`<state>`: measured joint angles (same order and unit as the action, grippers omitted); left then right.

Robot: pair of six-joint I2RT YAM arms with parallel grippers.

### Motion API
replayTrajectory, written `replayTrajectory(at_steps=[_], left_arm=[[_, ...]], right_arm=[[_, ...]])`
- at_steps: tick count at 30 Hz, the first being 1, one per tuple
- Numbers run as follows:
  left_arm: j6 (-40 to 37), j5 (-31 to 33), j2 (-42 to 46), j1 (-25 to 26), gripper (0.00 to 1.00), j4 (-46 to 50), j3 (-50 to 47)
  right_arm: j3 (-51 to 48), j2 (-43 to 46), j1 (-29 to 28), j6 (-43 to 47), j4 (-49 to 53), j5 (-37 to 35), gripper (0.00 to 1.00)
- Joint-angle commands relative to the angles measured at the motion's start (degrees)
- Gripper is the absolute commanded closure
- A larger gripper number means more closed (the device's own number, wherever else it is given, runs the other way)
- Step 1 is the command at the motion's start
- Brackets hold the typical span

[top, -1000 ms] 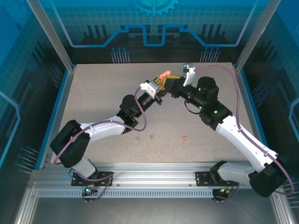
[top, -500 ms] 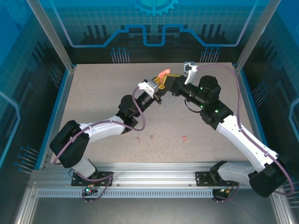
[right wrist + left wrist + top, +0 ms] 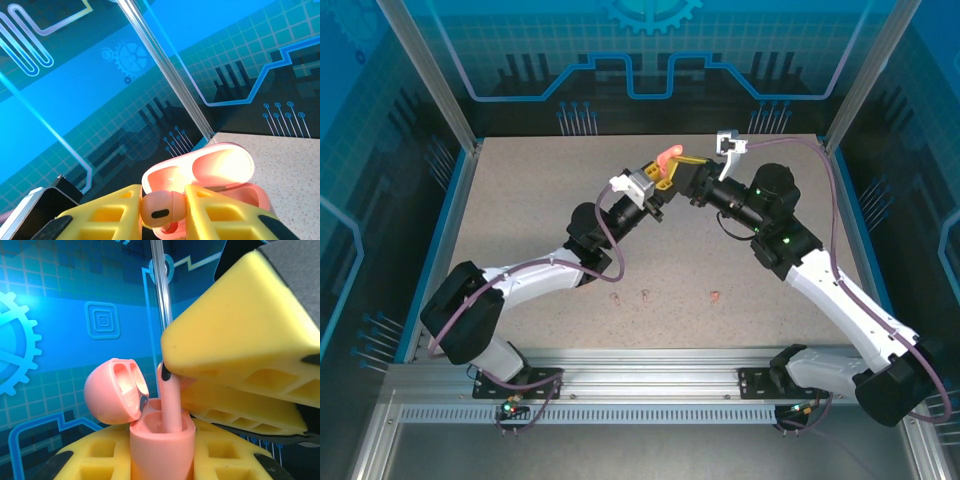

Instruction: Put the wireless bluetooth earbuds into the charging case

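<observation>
The pink charging case [image 3: 161, 442] stands upright with its lid [image 3: 112, 397] hinged open to the left, and my left gripper [image 3: 162, 462] is shut on its body. A pink earbud [image 3: 171, 402] has its stem down in one well of the case. My right gripper [image 3: 162, 212] is shut on that earbud's head [image 3: 161, 207], just above the open case [image 3: 215, 167]. From above, the two grippers meet toward the back of the table, left gripper [image 3: 655, 183] and right gripper [image 3: 682, 172], with the open lid [image 3: 667, 156] sticking up. Three more earbuds [image 3: 646, 294] lie on the table near the front.
The loose pieces sit in a row: one at the left [image 3: 614, 296] and a salmon one at the right [image 3: 716, 295]. The speckled table [image 3: 520, 220] is bounded by a blue rim and printed walls with an upright post [image 3: 165, 75] close behind the case.
Both grippers have risen slightly together. The holds on the case and the earbud are the same.
</observation>
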<state>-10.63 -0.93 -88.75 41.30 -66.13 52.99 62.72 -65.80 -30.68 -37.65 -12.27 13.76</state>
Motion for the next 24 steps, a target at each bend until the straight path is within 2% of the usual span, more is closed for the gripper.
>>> replayTrajectory(at_steps=[1,10,24], left_arm=[[-1.6,-8.4,2.3,1.7,1.0,-2.0,2.0],[-5.6,-9.6,2.4,3.4,1.0,2.4,2.9],[-5.5,-8.3,2.8,4.0,1.0,3.4,3.1]], right_arm=[[-1.0,-0.5,-0.1,1.7,-0.9,3.4,0.74],[0.2,-1.4,-1.0,6.6,1.2,-0.9,0.74],[0.2,-2.5,-2.7,10.9,4.2,-3.6,0.75]])
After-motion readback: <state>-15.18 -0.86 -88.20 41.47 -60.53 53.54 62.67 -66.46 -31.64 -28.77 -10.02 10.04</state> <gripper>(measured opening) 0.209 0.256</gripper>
